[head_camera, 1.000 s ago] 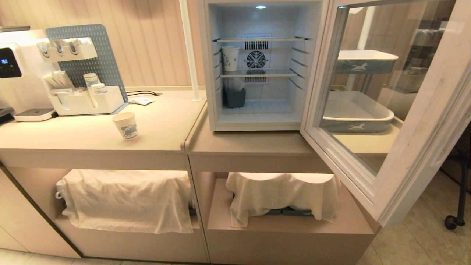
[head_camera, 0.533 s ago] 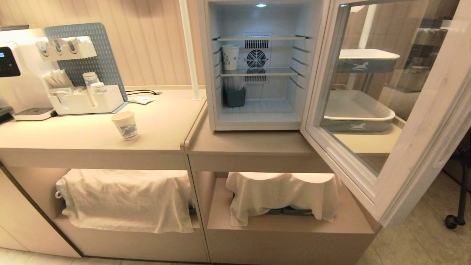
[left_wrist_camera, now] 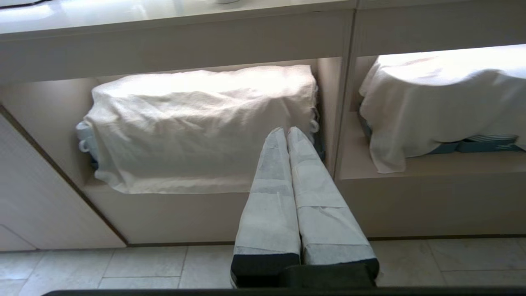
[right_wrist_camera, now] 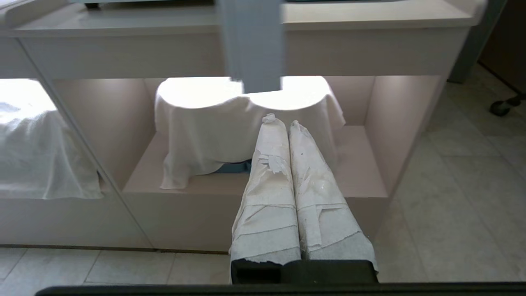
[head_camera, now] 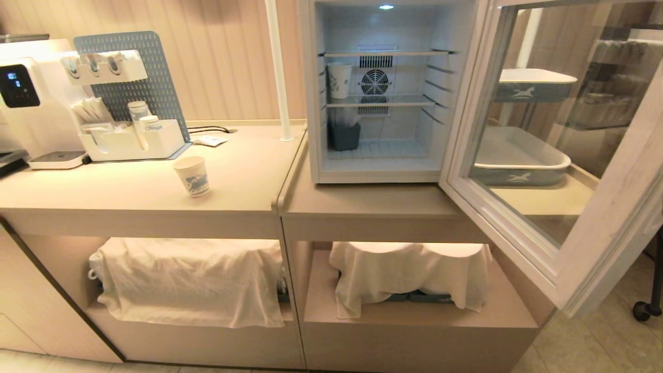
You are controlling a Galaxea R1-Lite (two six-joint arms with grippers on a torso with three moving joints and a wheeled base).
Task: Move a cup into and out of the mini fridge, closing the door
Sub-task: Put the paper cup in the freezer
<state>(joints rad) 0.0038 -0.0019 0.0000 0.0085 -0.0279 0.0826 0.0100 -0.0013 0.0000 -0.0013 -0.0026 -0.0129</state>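
The cup (head_camera: 192, 175) is showing white paper with a blue horse print, and the mini fridge (head_camera: 380, 93) is glowing white inside, its door (head_camera: 557, 150) framed pale grey around tinted glass. The bench (head_camera: 155, 189) is looking beige, with white cloths (head_camera: 191, 280) hanging below. A blue-grey pegboard (head_camera: 137, 77) is showing rows of slots, and white wrapping is covering both grippers' fingers (left_wrist_camera: 283, 193).

The cup (head_camera: 192, 175) is stood upright on the counter (head_camera: 140, 194), left of the mini fridge (head_camera: 380, 93), whose door (head_camera: 562, 150) is swung wide to the right, with a second cup (head_camera: 339, 80) set on its middle shelf
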